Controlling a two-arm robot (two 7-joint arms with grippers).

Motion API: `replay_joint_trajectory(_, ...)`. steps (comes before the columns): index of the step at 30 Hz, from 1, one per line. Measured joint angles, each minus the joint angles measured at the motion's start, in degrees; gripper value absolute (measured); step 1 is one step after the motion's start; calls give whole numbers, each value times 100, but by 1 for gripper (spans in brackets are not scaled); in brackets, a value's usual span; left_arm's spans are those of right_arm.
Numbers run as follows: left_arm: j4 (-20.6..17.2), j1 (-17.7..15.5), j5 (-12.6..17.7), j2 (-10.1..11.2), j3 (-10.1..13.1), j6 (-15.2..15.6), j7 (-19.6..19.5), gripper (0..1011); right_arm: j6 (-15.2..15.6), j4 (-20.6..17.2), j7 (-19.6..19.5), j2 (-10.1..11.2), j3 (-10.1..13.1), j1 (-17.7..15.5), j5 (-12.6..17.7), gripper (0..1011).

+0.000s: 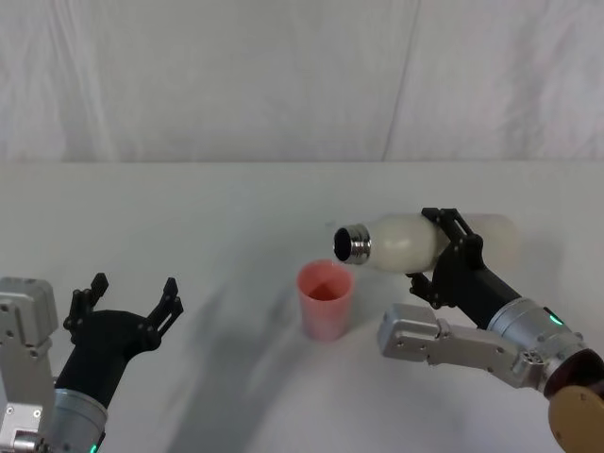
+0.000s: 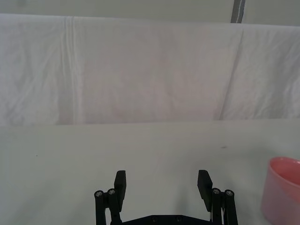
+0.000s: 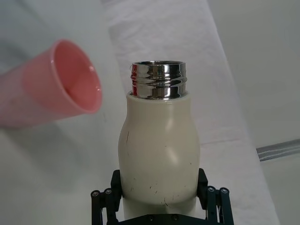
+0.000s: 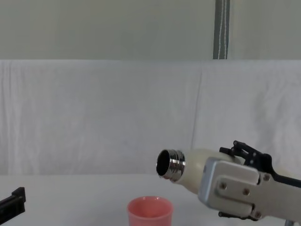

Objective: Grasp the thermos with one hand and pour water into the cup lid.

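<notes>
the right gripper point(image 1: 451, 253) is clamped around the body of the thermos point(image 1: 415, 242), right of centre in the head view, holding it tipped nearly level in the air. its shiny threaded steel neck point(image 1: 353, 243) points toward frame left and sits above and just to the right of the cup lid point(image 1: 325, 299), which stands upright on the white table point(image 1: 236, 208) at lower centre. in the chest view the open mouth hangs above the pink rim with a clear gap between them; no stream of water can be made out.

in the right wrist view the fingers point(image 3: 105, 199) press both sides of the cream-white shell below the rounded shoulders.

the left gripper point(image 1: 132, 300) hovers spread and empty at lower left of the head view, well apart from the cup lid.

the thermos looks rigid, smooth and probably slippery, and likely heavy if full, so a firm hold on the straight mid-body, where it is now, seems the best place; the rounded shoulders would let it slide. the cup lid looks light and easy to knock over, so the steel neck should stay off its rim.
</notes>
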Motion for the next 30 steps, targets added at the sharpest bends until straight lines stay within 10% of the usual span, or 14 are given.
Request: replay_joint_trajectory(30,0,0,0,0,0,0,0,1001,462,76,-120,-25,-273,89,-740,951)
